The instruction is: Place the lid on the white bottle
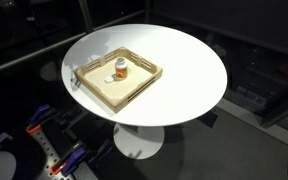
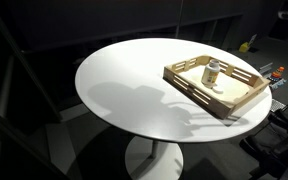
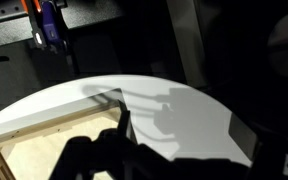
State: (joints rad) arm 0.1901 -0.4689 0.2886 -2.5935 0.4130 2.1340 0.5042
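Off to one side of my hand [image 3: 126,152] lies the tray [image 3: 29,140], bottle [image 1: 121,70] and lid [image 1: 109,79] inside. My hand is open.

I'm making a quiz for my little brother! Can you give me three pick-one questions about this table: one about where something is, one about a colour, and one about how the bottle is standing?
1. Where is the white bottle?
A under the table
B in the wooden tray
C on the bare table top

2. What colour is the round table?
A white
B red
C green

3. How is the white bottle placed?
A lying on its side
B upside down
C standing upright

Answers: 1 B, since both exterior views show it inside the tray's rim. 2 A, since the top is plain white. 3 C, since its whitish top points up and its orange part sits on the tray floor.
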